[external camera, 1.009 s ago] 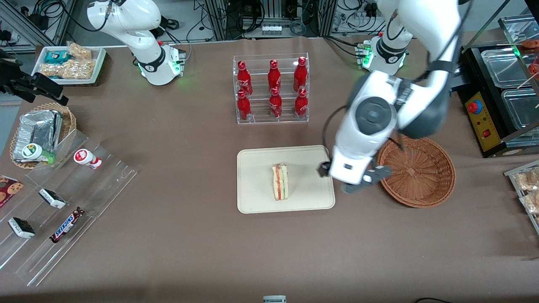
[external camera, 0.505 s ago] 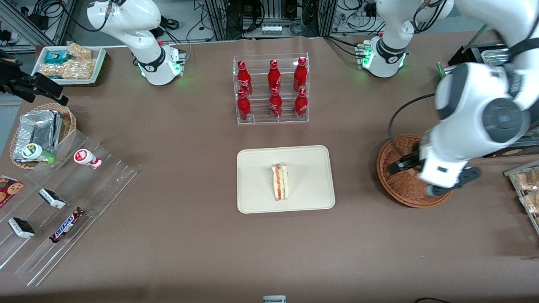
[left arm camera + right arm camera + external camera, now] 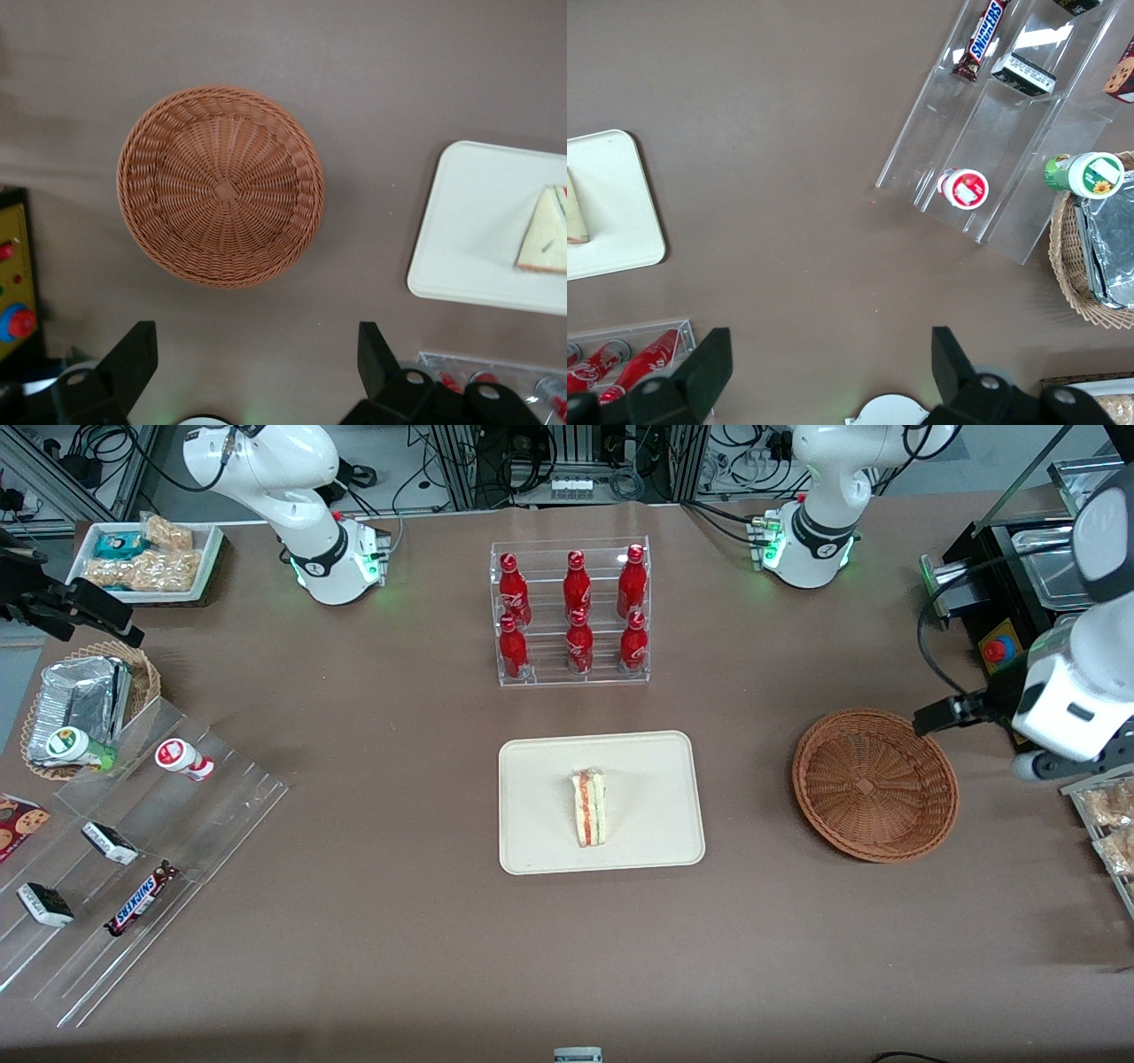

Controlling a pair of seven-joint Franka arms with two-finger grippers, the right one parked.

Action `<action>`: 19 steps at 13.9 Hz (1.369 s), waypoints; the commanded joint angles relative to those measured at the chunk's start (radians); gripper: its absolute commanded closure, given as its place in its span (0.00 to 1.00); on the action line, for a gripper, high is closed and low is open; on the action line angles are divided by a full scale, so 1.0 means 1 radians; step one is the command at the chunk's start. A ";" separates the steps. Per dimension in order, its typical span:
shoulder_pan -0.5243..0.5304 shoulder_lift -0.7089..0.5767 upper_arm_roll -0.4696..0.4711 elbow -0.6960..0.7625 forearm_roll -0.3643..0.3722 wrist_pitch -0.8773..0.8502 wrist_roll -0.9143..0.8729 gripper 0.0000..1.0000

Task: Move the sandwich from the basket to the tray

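One sandwich [image 3: 589, 808], one tray [image 3: 540, 850], one basket [image 3: 874, 785], six red bottles [image 3: 577, 584] in one rack, one gripper [image 3: 252, 365], its fingers spread.

Brown-covered surface [image 3: 399, 717]. Directly on it: cream tray [image 3: 540, 815] at centre; round brown wicker basket [image 3: 874, 784] beside the tray, toward the working arm's end; clear rack of red bottles [image 3: 571, 611], farther from the front camera than the tray; clear stepped display stand [image 3: 151, 850], lighter wicker basket [image 3: 146, 677] and white snack tray [image 3: 208, 558] toward the parked arm's end. The claw [image 3: 257, 372] hangs above the surface near the brown basket, fingers spread.
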 commanded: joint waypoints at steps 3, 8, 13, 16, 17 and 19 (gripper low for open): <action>-0.063 -0.080 0.092 -0.016 -0.014 -0.012 0.168 0.00; -0.063 -0.097 0.111 -0.014 -0.008 -0.063 0.243 0.00; -0.059 -0.095 0.109 -0.016 0.007 -0.057 0.233 0.00; -0.059 -0.106 0.109 -0.016 0.009 -0.063 0.180 0.00; -0.059 -0.111 0.109 -0.016 0.009 -0.065 0.180 0.00; -0.057 -0.109 0.111 -0.016 0.009 -0.051 0.180 0.00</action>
